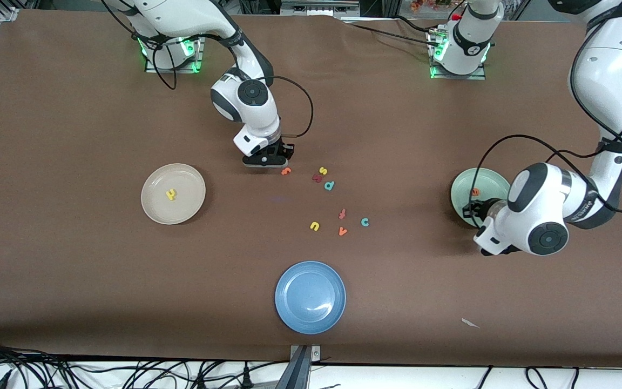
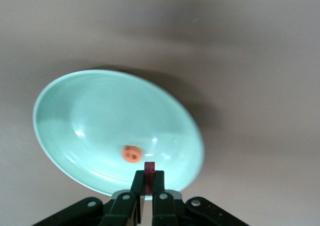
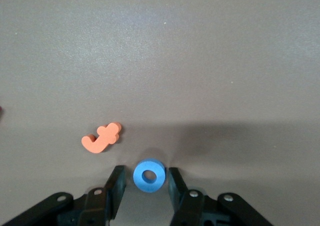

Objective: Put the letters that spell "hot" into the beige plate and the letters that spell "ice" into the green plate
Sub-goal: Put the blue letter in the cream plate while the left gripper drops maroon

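The beige plate (image 1: 173, 193), toward the right arm's end, holds the yellow "h" (image 1: 171, 194); the green plate (image 1: 479, 189) holds the orange "e" (image 1: 474, 191). The left gripper (image 2: 148, 183), over the green plate's rim, pinches the dark red "i" (image 2: 148, 177). The right gripper (image 3: 146, 182), low on the brown table (image 1: 73, 270), straddles the blue "o" (image 3: 149, 175), jaws not quite touching it, beside the orange "t" (image 3: 101, 138). The teal "c" (image 1: 365, 221) waits mid-table.
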You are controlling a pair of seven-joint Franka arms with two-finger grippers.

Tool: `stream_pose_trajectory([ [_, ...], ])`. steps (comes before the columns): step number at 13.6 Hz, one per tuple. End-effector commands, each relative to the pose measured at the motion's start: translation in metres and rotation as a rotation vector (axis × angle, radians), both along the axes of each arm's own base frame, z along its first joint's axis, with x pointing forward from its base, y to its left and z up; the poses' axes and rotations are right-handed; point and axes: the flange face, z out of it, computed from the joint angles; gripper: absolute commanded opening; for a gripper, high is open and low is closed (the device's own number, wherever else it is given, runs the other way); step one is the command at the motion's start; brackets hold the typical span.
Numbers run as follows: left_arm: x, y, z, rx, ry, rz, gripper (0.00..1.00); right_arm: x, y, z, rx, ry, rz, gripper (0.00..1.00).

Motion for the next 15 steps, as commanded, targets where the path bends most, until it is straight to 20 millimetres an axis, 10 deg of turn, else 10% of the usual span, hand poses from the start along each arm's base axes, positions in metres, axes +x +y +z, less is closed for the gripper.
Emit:
stream_pose_trajectory([
  [1, -0.015, 0.034, -0.009, -0.029, -0.003, -0.083, 0.0, -0.002, 0.0, -0.009, -0.012, -0.004, 0.004, 0.29],
  [6, -0.032, 0.06, -0.043, -0.008, -0.034, -0.126, 0.1, 0.0, -0.001, -0.004, -0.017, -0.008, 0.014, 0.09],
  [8, -0.03, 0.062, -0.04, -0.008, -0.039, -0.121, 0.99, 0.011, -0.011, 0.019, -0.053, -0.017, 0.069, 0.09],
  [15, -0.013, -0.017, 0.036, -0.036, -0.134, 0.021, 1.0, 0.079, -0.147, 0.071, -0.189, 0.062, 0.245, 0.09],
])
